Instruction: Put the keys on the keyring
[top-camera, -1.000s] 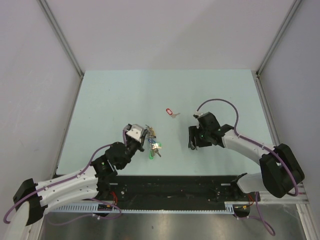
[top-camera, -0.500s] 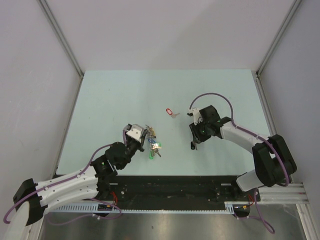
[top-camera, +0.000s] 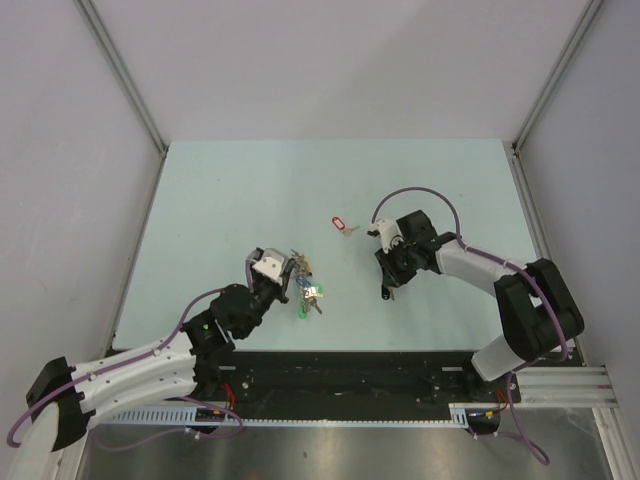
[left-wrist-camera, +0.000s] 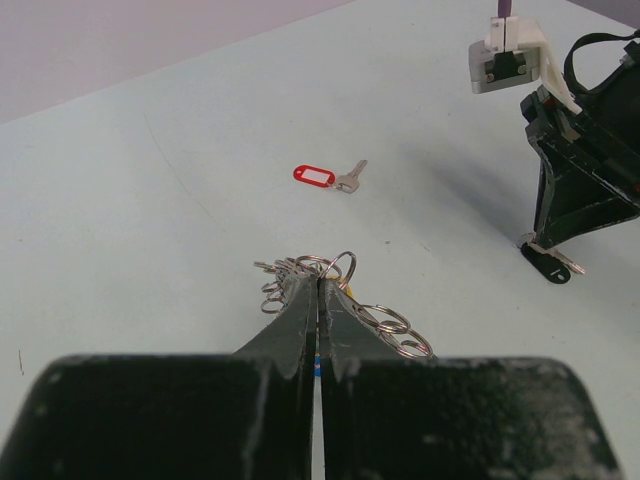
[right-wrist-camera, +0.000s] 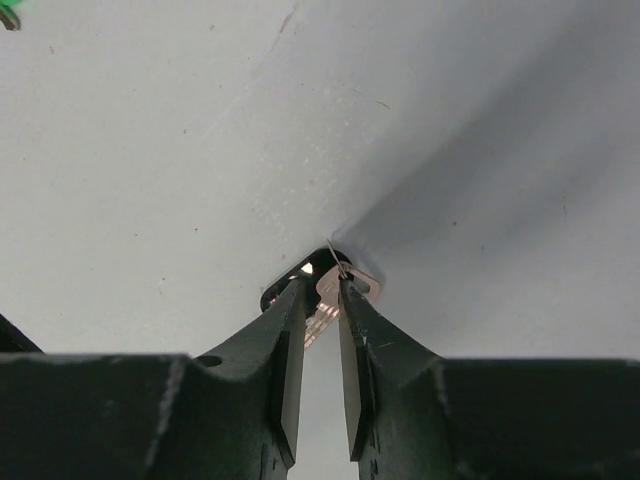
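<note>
My left gripper (top-camera: 287, 279) (left-wrist-camera: 318, 284) is shut on the keyring (top-camera: 303, 281) (left-wrist-camera: 340, 266), a bunch of small metal loops, keys and green and blue tags hanging above the table. A loose key with a red tag (top-camera: 340, 224) (left-wrist-camera: 314, 175) lies flat further back. My right gripper (top-camera: 384, 290) (right-wrist-camera: 322, 284) points down at the table. Its jaws are nearly together on a silver key with a black tag (right-wrist-camera: 330, 280) (left-wrist-camera: 552, 267), with the key's head between the fingertips.
The pale green table (top-camera: 220, 200) is enclosed by grey walls on three sides. The right arm's purple cable (top-camera: 410, 195) loops above its wrist. A black rail (top-camera: 350, 380) runs along the near edge.
My right gripper has shifted slightly left and narrowed its jaws round the black-tagged key. The left gripper and keyring have not moved.
</note>
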